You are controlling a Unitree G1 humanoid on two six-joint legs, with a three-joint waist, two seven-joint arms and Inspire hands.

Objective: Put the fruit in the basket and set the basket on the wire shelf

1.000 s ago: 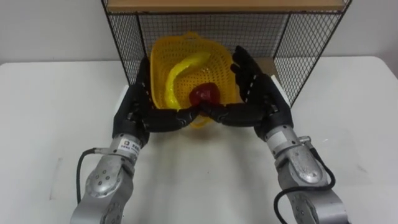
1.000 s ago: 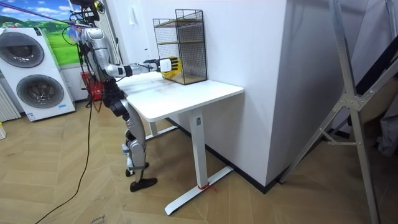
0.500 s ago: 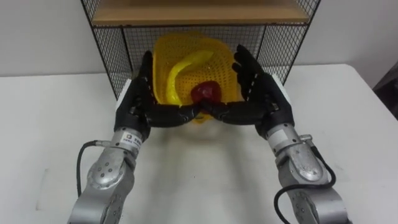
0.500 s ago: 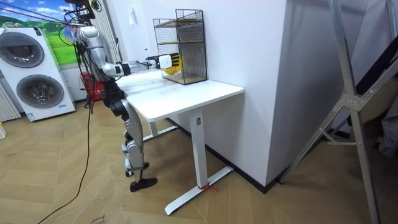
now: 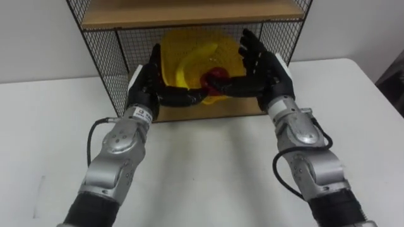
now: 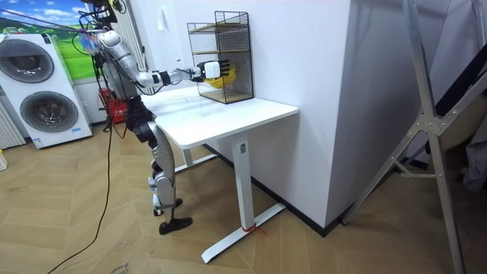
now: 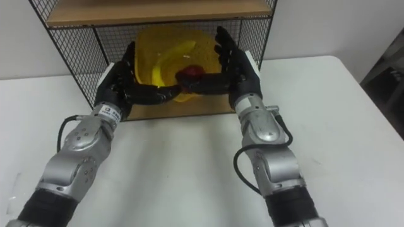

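A yellow plastic basket (image 5: 189,49) is tipped toward me inside the lower compartment of the black wire shelf (image 5: 101,53), above its wooden base board (image 5: 208,112). In it lie a yellow banana (image 5: 188,64) and a red fruit (image 5: 218,77). My left hand (image 5: 146,85) presses the basket's left side and my right hand (image 5: 265,66) its right side. The fingers of both are straight, and the thumbs reach inward under the front rim. In the room view I stand at the white table (image 6: 228,114) with both arms stretched to the shelf (image 6: 228,38).
A wooden board (image 5: 189,11) roofs the compartment just above the basket. Mesh walls close its left and right sides. The white table top (image 5: 208,170) spreads in front of the shelf. Washing machines (image 6: 38,84) stand at the room view's left.
Both hands have carried the basket forward and up, from the shelf's opening into its lower compartment. My arms reach further out and the view has shifted with them.
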